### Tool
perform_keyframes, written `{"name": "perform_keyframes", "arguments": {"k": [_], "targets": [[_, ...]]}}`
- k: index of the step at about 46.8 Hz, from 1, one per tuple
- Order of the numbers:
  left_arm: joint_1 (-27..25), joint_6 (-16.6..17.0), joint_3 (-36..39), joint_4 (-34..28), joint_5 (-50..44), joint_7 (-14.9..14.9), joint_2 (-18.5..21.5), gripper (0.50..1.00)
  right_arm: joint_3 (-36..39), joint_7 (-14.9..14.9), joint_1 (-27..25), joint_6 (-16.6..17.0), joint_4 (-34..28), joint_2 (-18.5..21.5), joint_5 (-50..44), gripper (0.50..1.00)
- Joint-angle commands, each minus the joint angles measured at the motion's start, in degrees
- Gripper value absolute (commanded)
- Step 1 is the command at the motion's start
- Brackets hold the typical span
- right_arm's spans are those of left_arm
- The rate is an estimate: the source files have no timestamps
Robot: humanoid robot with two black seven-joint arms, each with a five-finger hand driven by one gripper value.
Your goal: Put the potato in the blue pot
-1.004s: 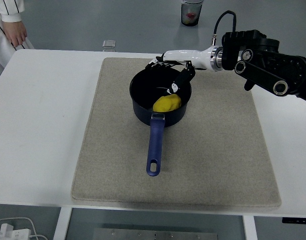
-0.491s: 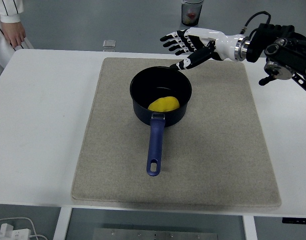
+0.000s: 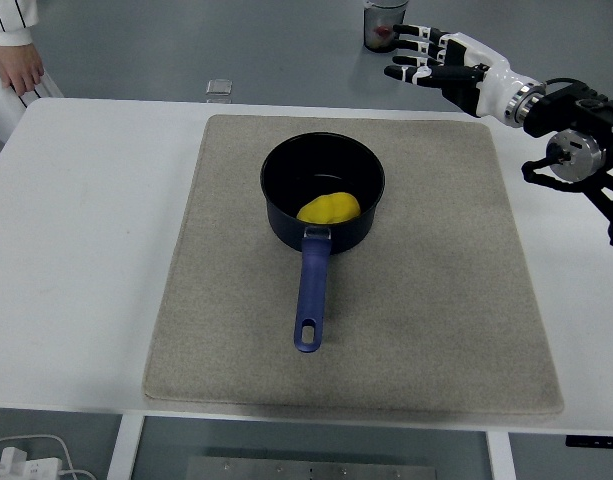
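Potato in the pot, your robot hand empty.

Your right robot hand (image 3: 438,62) hung with fingers spread, holding nothing, beyond the counter's (image 3: 96,220) far edge. The potato (image 3: 329,207) lay inside the blue pot (image 3: 321,190) on the mat (image 3: 436,300), well apart, below-left of that hand.

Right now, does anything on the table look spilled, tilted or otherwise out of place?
Nothing stands out. The blue pot sits upright on the beige mat, with the potato inside it. The right hand is open, high beyond the table's far edge.
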Motion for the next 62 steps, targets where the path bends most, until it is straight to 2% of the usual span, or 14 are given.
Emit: {"name": "perform_keyframes", "arguments": {"k": [1, 10, 15, 22, 37, 62], "targets": [[0.0, 0.0, 0.0, 0.1, 0.0, 0.0, 0.0, 0.996, 3.4, -2.1, -1.9, -0.1, -0.6, 0.1, 2.8, 0.889], [0.0, 0.0, 0.0, 0.1, 0.0, 0.0, 0.0, 0.996, 7.6, -2.2, -5.5, -1.2, -1.2, 0.2, 7.8, 0.889], [0.0, 0.0, 0.0, 0.0, 0.0, -0.1, 0.0, 0.996, 8.0, -2.3, -6.9, -3.0, -1.3, 0.3, 11.8, 0.891], [0.0, 0.0, 0.0, 0.1, 0.0, 0.0, 0.0, 0.996, 8.0, -2.2, -7.8, -3.4, -1.6, 0.3, 15.5, 0.895], [0.0, 0.0, 0.0, 0.1, 0.0, 0.0, 0.0, 0.996, 10.0, -1.8, -9.1, -3.3, -1.8, 0.5, 15.7, 0.930], [0.0, 0.0, 0.0, 0.1, 0.0, 0.0, 0.0, 0.996, 10.5, -1.4, -9.1, -2.8, -2.3, 0.1, 15.5, 0.930]]}}
